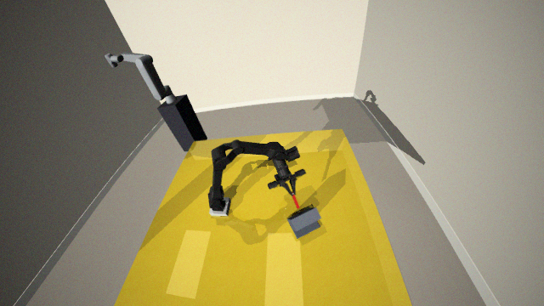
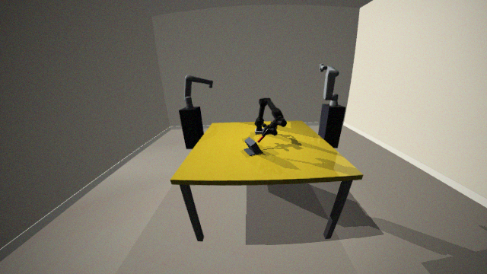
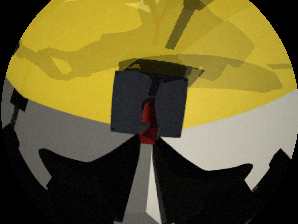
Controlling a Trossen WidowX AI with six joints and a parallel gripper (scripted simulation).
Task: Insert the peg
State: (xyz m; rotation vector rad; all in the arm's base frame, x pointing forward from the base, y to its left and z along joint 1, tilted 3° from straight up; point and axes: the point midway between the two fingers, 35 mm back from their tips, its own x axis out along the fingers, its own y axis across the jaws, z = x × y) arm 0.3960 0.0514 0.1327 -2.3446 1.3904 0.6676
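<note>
One peg (image 1: 294, 200) in gripper (image 1: 291, 189), tip seemingly entering panel (image 1: 304, 221) hole.

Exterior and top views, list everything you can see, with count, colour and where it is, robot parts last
Table: one, yellow top on dark legs, middle of the room.
Sloped panel: one, dark grey, on the table in front of the arm.
Peg: one, red, held tilted in the gripper, its lower end at the panel's face; how far in cannot be told.
Pedestals with camera arms: two, black boxes with grey arms, on the floor behind the table's far corners.
Walls: dark grey and cream, around a grey floor.
Base plate: one, light grey, on the table under the arm.
Arm: one, black, bent over toward the panel.
Gripper: one, black, closed on the peg.
</note>
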